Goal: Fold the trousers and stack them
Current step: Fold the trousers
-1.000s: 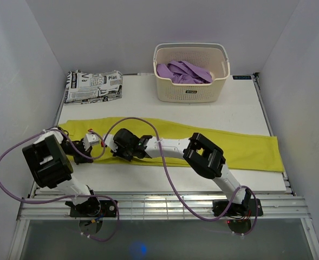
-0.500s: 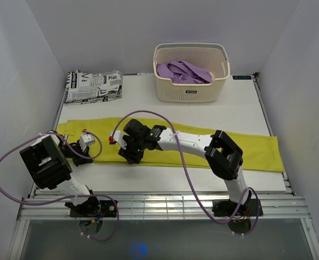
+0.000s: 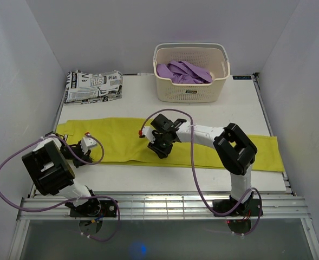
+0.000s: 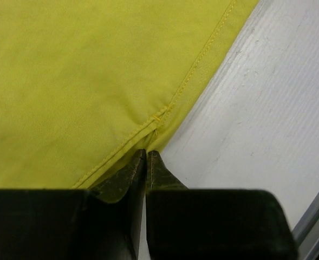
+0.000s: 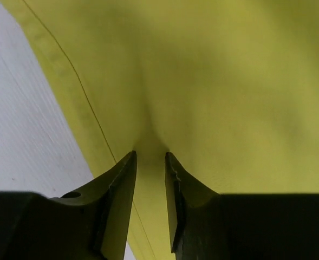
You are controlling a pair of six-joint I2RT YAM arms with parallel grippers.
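Note:
The yellow trousers lie flat in a long strip across the table, from the left edge to the right. My left gripper is at their near left corner. In the left wrist view its jaws are shut, with the tips closed on the stitched hem. A bit of cloth is pinched between them. My right gripper is low over the near edge of the trousers at mid-table. In the right wrist view its jaws stand a narrow gap apart on the yellow cloth, which puckers between them.
A cream basket holding purple clothes stands at the back centre. A folded black-and-white printed garment lies at the back left. Purple cables loop from both arms. The table's front rail runs along the near edge.
My right gripper has slid rightward along the near edge of the trousers, from the left part to mid-table. My left gripper has not moved. The trousers stay in place.

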